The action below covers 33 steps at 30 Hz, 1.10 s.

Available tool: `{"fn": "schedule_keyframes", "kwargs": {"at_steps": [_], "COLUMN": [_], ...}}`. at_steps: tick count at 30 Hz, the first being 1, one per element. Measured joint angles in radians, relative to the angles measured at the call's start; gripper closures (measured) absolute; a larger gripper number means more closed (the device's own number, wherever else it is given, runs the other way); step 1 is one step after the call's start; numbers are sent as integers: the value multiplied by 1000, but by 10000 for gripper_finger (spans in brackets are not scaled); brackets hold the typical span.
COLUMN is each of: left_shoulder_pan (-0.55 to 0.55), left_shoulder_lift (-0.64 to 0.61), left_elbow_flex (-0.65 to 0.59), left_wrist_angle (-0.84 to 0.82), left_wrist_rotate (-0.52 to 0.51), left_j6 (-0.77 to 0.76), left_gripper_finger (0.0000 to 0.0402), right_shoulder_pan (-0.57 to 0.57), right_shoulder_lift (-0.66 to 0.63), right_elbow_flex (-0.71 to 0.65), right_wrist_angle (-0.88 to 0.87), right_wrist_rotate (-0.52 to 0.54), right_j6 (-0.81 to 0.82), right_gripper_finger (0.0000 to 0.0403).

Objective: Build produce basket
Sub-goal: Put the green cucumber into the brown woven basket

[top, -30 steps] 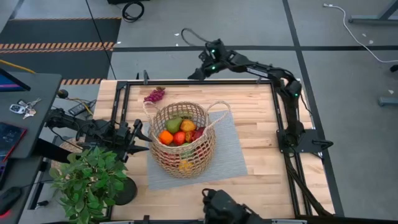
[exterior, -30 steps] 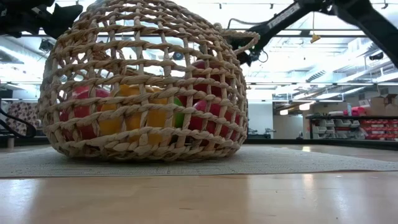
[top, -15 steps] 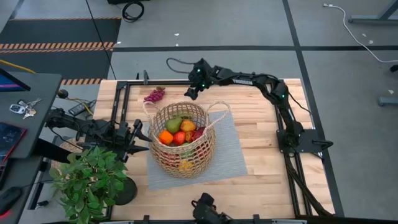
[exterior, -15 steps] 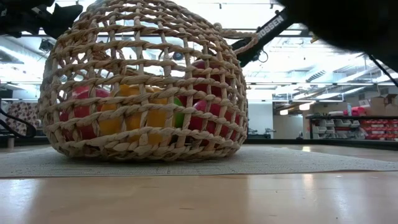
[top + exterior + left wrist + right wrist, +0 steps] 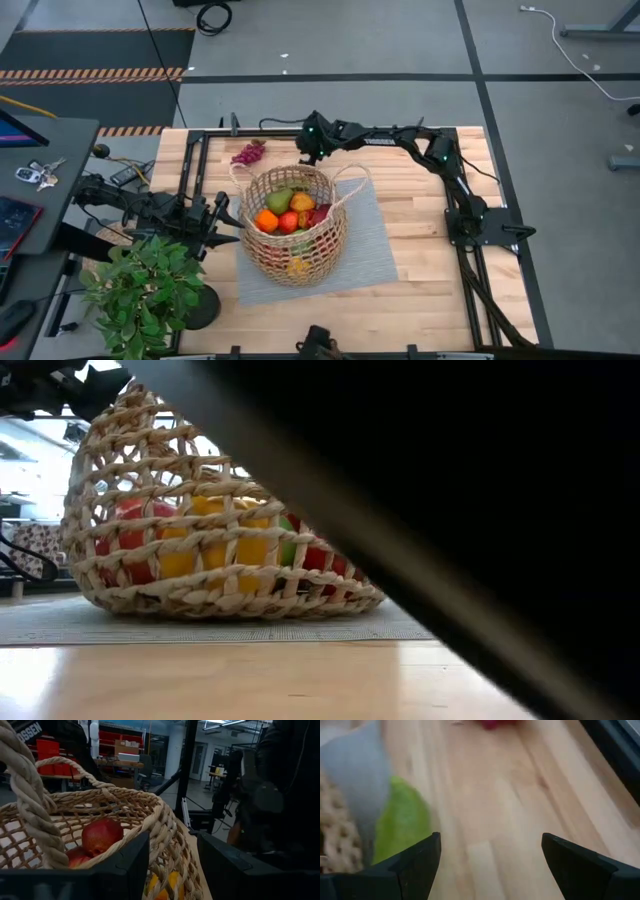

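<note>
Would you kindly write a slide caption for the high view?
Right gripper, fingers open, hovers behind the fruit-filled basket; grape bunch lies on the table.

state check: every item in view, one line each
basket: upright on the mat, holding produce
grape bunch: on the table, outside the basket
left gripper: open, empty, beside the basket's rim
right gripper: open, empty, above the table behind the basket
potted plant: upright, at the table's near-left corner

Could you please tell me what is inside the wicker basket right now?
The basket holds a green pear and orange, red and yellow produce; lower pieces are partly covered.
</note>
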Motion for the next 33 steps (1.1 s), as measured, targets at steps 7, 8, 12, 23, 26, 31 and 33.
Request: {"fn": "schedule_keyframes", "kwargs": {"at_steps": [7,8,12,23,26,31,33], "left_shoulder_pan": [0,0,0,0,0,0,0], "left_shoulder_lift": [0,0,0,0,0,0,0], "left_elbow_flex": [0,0,0,0,0,0,0], "left_wrist_angle": [0,1,0,0,1,1,1], "left_wrist_rotate": [0,0,0,0,0,1,2], "left_j6": [-1,-1,-1,0,-1,-1,0], "left_gripper_finger": [230,230,230,230,230,230,230], "right_shoulder_pan": [52,52,51,54,61,91,107], "right_shoulder_lift": [-13,-13,-12,-46,-46,-47,-41], "right_elbow_flex": [1,1,0,40,93,140,141], "right_wrist_angle": [17,12,-28,-83,-130,-170,-170], "right_wrist_rotate": [14,14,16,37,37,-7,9], "right_j6": [-110,-117,-113,-99,-98,-96,-85], "right_gripper_finger": [38,33,13,10,10,10,11]}}
